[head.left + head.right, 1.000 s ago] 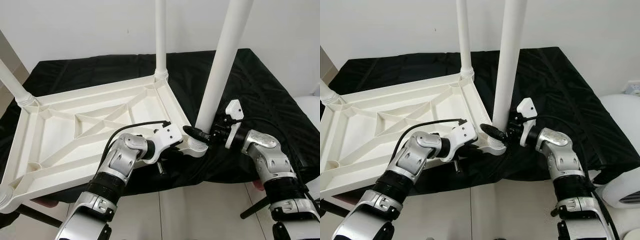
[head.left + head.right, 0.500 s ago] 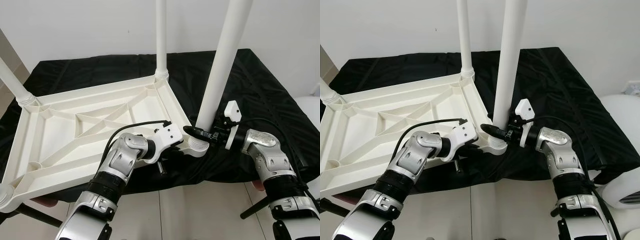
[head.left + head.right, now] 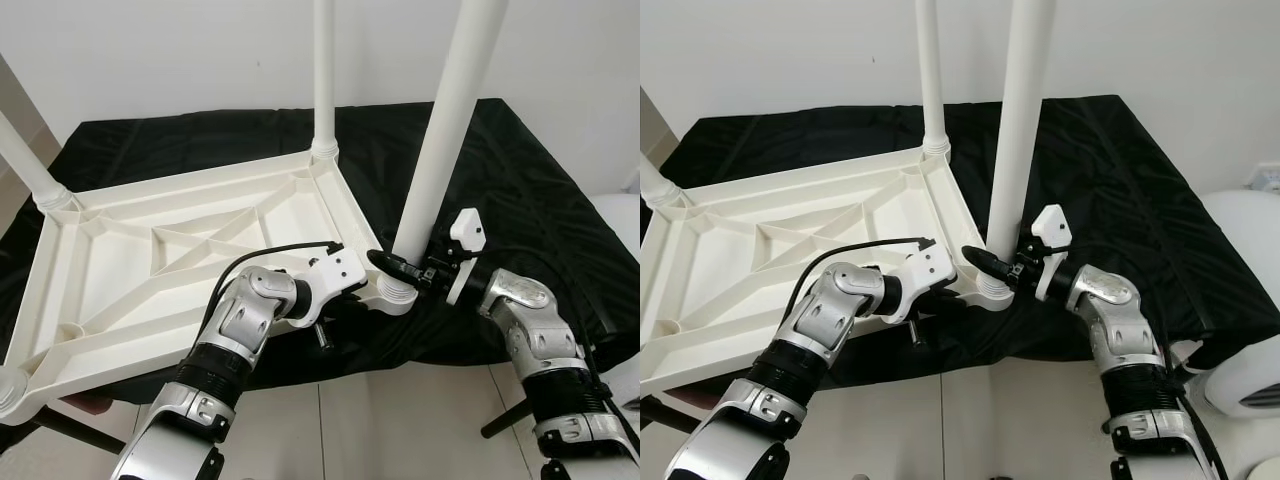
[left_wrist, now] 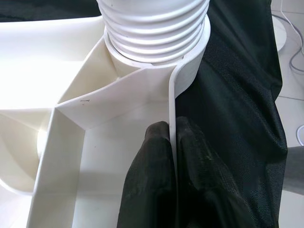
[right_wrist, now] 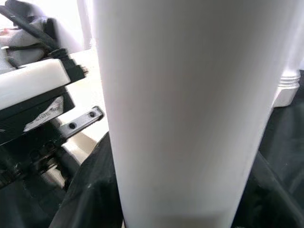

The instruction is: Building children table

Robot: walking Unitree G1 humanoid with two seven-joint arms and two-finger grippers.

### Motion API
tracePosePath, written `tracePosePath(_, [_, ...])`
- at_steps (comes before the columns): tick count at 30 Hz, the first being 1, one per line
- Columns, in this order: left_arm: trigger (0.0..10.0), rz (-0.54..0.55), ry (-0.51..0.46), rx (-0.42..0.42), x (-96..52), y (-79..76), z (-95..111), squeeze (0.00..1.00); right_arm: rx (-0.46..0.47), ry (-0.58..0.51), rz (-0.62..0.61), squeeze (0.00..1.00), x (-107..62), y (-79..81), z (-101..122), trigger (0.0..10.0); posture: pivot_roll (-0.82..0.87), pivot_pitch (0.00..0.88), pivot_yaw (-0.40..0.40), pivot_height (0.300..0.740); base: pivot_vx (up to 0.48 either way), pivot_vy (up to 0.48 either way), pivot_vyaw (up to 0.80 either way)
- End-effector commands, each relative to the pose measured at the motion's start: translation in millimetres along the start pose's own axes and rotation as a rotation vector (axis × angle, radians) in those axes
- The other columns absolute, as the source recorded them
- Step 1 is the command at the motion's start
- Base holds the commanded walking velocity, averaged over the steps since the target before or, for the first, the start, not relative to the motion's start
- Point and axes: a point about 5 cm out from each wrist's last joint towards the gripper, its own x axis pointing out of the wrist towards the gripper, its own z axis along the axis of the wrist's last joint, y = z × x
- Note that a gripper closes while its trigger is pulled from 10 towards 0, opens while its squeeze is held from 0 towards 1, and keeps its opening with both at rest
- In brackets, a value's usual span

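I pinch the rim (image 4: pixel 172 142) with left gripper (image 4: pixel 172 137), right gripper (image 3: pixel 400 270) clamps the leg (image 3: pixel 440 150); it may cross-thread if tilted.

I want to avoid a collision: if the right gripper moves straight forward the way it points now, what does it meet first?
The white table leg: the right gripper already sits at its base, and the leg stands directly ahead in the right wrist view. How far the fingers already wrap it is unclear.

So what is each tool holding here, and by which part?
The left tool pinches the upturned tabletop's side rim near the corner socket. The right tool grips the near leg just above its base.
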Motion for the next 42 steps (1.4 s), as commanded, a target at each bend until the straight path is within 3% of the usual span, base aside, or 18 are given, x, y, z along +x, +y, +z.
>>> tracePosePath(1, [10.0, 0.233, -0.04, -0.003, -5.1, 13.0, 2.6, 0.0, 0.077, -0.013, -0.051, 0.0, 0.7, 9.1, -10.5, 10.0, -0.14, 0.073, 0.068, 0.74, 0.0, 0.0, 0.0])
tracePosePath(5, [10.0, 0.233, -0.039, -0.003, -4.9, 12.7, 2.4, 0.0, 0.085, -0.022, -0.099, 0.0, 1.6, 11.8, -11.9, 10.0, -0.14, 0.074, 0.067, 0.74, 0.0, 0.0, 0.0])
tracePosePath(7, [10.0, 0.235, -0.037, -0.003, -5.0, 12.8, 1.8, 0.0, 0.092, -0.048, -0.202, 0.0, 4.3, 18.6, -13.9, 10.0, -0.14, 0.075, 0.064, 0.74, 0.0, 0.0, 0.0])
tracePosePath(12, [10.0, 0.243, -0.022, 0.006, -5.2, 13.6, -0.5, 0.0, 0.102, -0.063, -0.304, 0.0, 9.5, 28.7, -15.6, 10.0, -0.15, 0.086, 0.071, 0.74, 0.0, 0.0, 0.0])
tracePosePath(14, [10.0, 0.243, -0.022, 0.006, -5.2, 13.6, -0.5, 0.0, 0.102, -0.063, -0.304, 0.0, 9.5, 28.7, -15.6, 10.0, -0.15, 0.086, 0.071, 0.74, 0.0, 0.0, 0.0])
tracePosePath(20, [10.0, 0.251, 0.005, 0.021, -4.6, 13.6, -4.4, 0.0, 0.11, -0.042, -0.419, 0.0, 13.8, 32.2, -18.1, 10.0, -0.15, 0.095, 0.077, 0.74, 0.0, 0.0, 0.0])
tracePosePath(23, [10.0, 0.247, 0.004, 0.012, -5.0, 13.1, -5.5, 0.0, 0.122, -0.045, -0.499, 0.0, 22.9, 43.8, -17.7, 10.0, -0.14, 0.099, 0.08, 0.74, 0.0, 0.0, 0.0])
tracePosePath(28, [10.0, 0.248, 0.004, 0.012, -5.4, 13.6, -5.4, 0.0, 0.127, -0.04, -0.539, 0.0, 27.3, 48.4, -17.6, 10.0, -0.14, 0.099, 0.081, 0.74, 0.0, 0.0, 0.0])
tracePosePath(30, [10.0, 0.249, 0.002, 0.012, -5.9, 14.3, -4.8, 0.0, 0.163, -0.031, -0.616, 0.0, 32.5, 52.2, -18.9, 10.0, -0.14, 0.098, 0.081, 0.74, 0.0, 0.0, 0.0])
tracePosePath(34, [10.0, 0.25, 0.002, 0.014, -6.1, 14.7, -4.9, 0.0, 0.147, -0.004, -0.676, 0.0, 35.3, 54.2, -20.6, 10.0, -0.14, 0.097, 0.082, 0.74, 0.0, 0.0, 0.0])
tracePosePath(38, [10.0, 0.252, 0.0, 0.014, -6.8, 15.7, -4.1, 0.0, 0.142, 0.015, -0.818, 0.0, 40.7, 61.5, -19.5, 10.0, -0.14, 0.096, 0.081, 0.74, 0.0, 0.0, 0.0])
tracePosePath(42, [10.0, 0.253, 0.0, 0.015, -7.4, 16.1, -4.0, 0.0, 0.14, 0.018, -0.86, 0.0, 41.2, 63.1, -18.4, 10.0, -0.13, 0.096, 0.081, 0.74, 0.0, 0.0, 0.0])
